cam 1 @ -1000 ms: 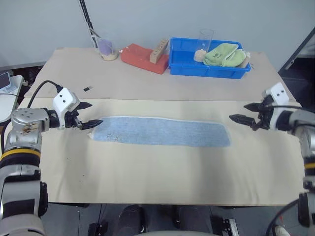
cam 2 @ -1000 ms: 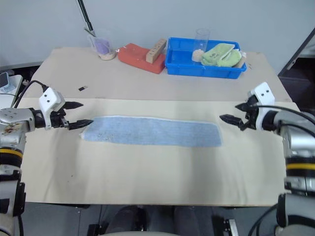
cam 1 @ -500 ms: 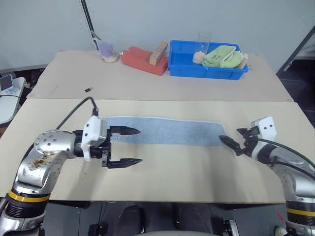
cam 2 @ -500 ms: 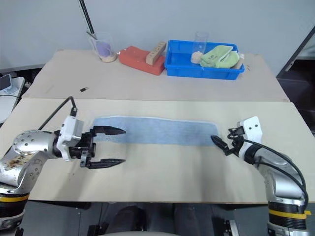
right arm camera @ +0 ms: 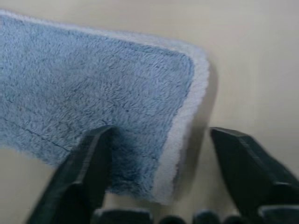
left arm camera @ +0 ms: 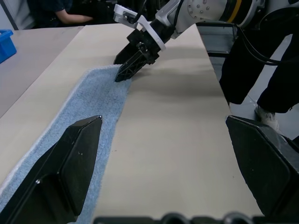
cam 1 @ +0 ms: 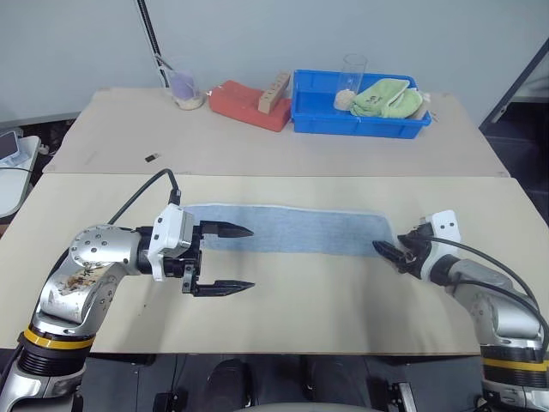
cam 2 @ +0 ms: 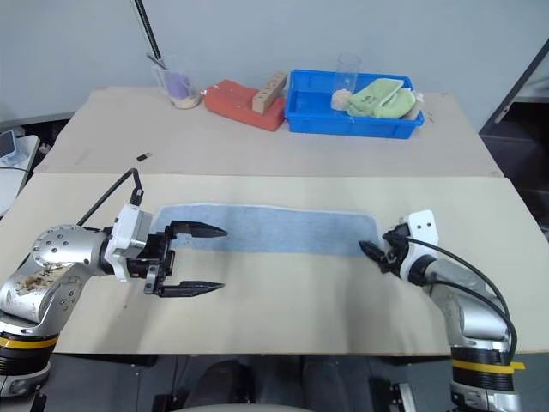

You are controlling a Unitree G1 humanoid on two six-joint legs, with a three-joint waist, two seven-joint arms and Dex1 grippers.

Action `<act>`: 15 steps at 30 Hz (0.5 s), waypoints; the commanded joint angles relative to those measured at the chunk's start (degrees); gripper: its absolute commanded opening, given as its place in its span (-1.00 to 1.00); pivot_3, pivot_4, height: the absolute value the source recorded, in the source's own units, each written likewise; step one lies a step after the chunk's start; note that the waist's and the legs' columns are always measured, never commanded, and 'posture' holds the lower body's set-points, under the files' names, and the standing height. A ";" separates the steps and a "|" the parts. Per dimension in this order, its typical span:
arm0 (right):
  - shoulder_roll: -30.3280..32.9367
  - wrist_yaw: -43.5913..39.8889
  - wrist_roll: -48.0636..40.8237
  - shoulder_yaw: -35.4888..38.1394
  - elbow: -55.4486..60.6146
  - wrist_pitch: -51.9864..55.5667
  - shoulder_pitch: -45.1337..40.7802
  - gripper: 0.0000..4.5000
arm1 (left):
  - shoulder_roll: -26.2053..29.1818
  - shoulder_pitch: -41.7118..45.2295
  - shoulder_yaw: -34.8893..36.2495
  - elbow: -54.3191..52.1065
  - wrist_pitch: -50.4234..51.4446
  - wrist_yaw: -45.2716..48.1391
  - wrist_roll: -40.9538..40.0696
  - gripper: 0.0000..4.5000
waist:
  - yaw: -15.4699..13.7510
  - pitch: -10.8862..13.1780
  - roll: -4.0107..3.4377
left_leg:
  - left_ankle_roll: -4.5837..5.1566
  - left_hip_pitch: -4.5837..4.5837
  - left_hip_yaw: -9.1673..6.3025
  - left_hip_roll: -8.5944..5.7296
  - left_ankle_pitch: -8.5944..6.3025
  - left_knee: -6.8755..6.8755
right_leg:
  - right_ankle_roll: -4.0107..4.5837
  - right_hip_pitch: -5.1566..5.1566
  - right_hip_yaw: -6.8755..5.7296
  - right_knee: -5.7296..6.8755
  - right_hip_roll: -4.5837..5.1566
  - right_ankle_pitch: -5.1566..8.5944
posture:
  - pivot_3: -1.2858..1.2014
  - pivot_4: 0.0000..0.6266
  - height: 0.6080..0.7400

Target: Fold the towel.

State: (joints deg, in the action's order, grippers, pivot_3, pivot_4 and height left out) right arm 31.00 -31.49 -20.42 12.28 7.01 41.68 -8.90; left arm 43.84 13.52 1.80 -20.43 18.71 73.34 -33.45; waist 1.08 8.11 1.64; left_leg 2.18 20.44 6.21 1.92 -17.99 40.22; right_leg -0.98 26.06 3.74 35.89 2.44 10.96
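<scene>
While towel (cam 1: 292, 230) lies flat | right end effector (right arm camera: 159, 149) part-open, straddling its corner; left end effector (cam 1: 233, 258) wide open, empty

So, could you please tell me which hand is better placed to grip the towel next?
The right hand: its open fingers straddle the towel's end corner. The left hand hovers wide open beside the other end.

I see a light blue terry-cloth towel (right arm camera: 103, 98), rough looped pile with a paler trim, on the smooth matt beige bench (cam 1: 343, 318); blue tray (cam 1: 360, 120) looks glossy plastic.
</scene>
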 commanded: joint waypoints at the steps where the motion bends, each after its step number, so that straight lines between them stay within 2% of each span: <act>1: -0.12 0.19 -0.30 -0.34 0.28 -0.26 -0.52 0.00 | -0.23 0.71 0.41 -0.50 -1.29 0.05 -0.53 1.00 | 0.08 0.00 0.00 | 0.00 0.00 -0.01 0.00 0.00 -0.01 | 0.00 0.00 0.00 0.00 0.00 0.00 | 0.03 -0.52 0.65; 6: 1.09 -0.32 -0.46 0.92 -1.01 -0.90 -0.39 -0.76 | -0.42 0.30 0.62 -0.09 -1.92 -0.34 0.03 1.00 | -0.01 0.00 0.00 | 0.00 0.00 0.01 0.00 0.00 -0.04 | 0.00 0.00 0.01 -0.01 0.00 0.00 | 0.03 -0.52 0.65; 8: 1.79 -0.61 -0.36 1.48 -1.67 -1.31 -0.37 -0.97 | -0.44 0.19 0.56 -0.06 -2.13 -0.46 0.09 1.00 | -0.03 0.00 0.00 | 0.00 0.00 0.01 -0.01 0.00 -0.04 | 0.00 0.00 0.01 -0.01 0.00 0.00 | 0.03 -0.52 0.65; 15: 9.62 -4.54 0.32 5.19 -8.44 -5.35 -1.72 -0.97 | -0.65 0.31 0.62 0.36 -2.65 -1.10 0.35 1.00 | -0.44 0.00 0.00 | 0.01 0.04 0.07 -0.09 0.00 -0.01 | -0.02 -0.02 0.06 -0.05 0.05 0.00 | 0.03 -0.52 0.65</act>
State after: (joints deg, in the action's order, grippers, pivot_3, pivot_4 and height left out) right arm 38.11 -34.85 -20.43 14.17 -0.64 38.68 -9.83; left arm 43.40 13.49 1.77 -19.45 17.30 72.55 -32.93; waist 0.64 8.11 1.64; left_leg 2.20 20.50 6.29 1.82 -18.00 40.23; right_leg -1.00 26.05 3.80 35.82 2.50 10.96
